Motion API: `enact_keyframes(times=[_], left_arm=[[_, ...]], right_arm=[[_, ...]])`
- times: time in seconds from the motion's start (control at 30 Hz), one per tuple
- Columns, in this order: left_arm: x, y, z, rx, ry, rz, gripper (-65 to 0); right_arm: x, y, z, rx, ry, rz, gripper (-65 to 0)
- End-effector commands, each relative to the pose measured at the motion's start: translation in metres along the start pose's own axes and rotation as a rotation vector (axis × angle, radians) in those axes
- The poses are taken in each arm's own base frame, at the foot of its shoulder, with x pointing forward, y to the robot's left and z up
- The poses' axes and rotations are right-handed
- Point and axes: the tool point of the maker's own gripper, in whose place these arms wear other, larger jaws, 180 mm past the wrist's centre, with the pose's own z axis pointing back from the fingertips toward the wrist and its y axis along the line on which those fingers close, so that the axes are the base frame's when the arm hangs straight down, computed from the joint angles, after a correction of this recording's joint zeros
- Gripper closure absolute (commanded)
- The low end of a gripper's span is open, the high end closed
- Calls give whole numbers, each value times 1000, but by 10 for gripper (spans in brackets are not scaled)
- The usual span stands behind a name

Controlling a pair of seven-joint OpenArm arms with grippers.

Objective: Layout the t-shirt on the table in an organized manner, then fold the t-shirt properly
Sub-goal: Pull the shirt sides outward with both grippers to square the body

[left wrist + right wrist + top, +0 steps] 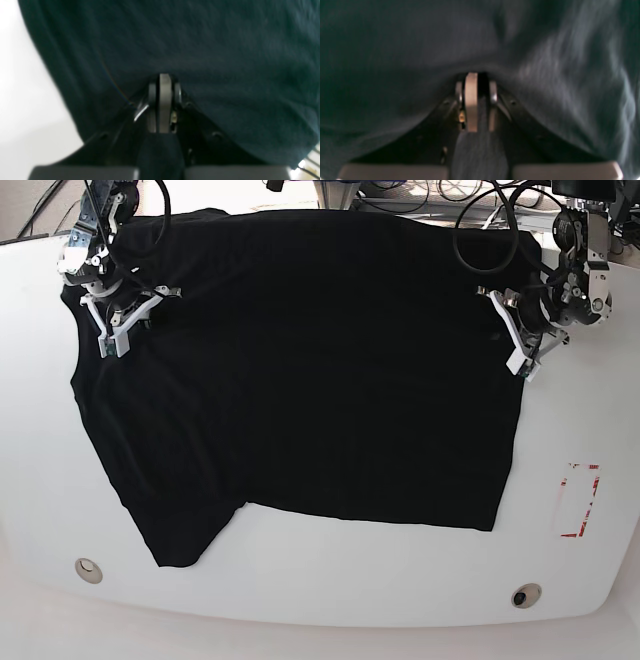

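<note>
Both arms reach in from the far corners of the big glossy white table [320,595], wrists low over the cloth. The right gripper [113,340] sits at the base view's left, on the side edge of the large, soft black short-sleeved t-shirt [300,370]; its wrist view shows the grey fingers [471,100] drawn nearly together with a strip of dark cloth pinched between them. The left gripper [523,360] is at the opposite side edge, and its wrist view shows the fingers [165,100] pressed fully together, cloth bunched around them and running back between them.

The shirt is held up over the table, stretched between the grippers, its near edge slanting. A lobe at the near-left corner hangs toward a small round hole [88,569]. A red dashed rectangle mark [578,500] lies apart from the shirt, to its right
</note>
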Motion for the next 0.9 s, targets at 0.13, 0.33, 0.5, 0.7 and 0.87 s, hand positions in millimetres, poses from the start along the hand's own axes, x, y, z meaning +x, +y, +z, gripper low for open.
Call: enact_keyframes(times=[0.13, 0.33, 0.5, 0.7, 0.87], left_arm=[[2, 50, -1, 110, 66, 19, 0], [28, 75, 2, 147, 27, 32, 0], [51, 92, 6, 175, -51, 36, 0], [69, 106, 9, 194, -129, 47, 0], [86, 115, 10, 205, -186, 62, 0]], right_arm=[[11, -15, -20, -10, 27, -34, -59], [29, -16, -33, 6, 10, -59, -59], [44, -4, -46, 42, 9, -47, -59], [63, 1, -54, 58, -12, -50, -59], [75, 1, -59, 67, -24, -61, -59]])
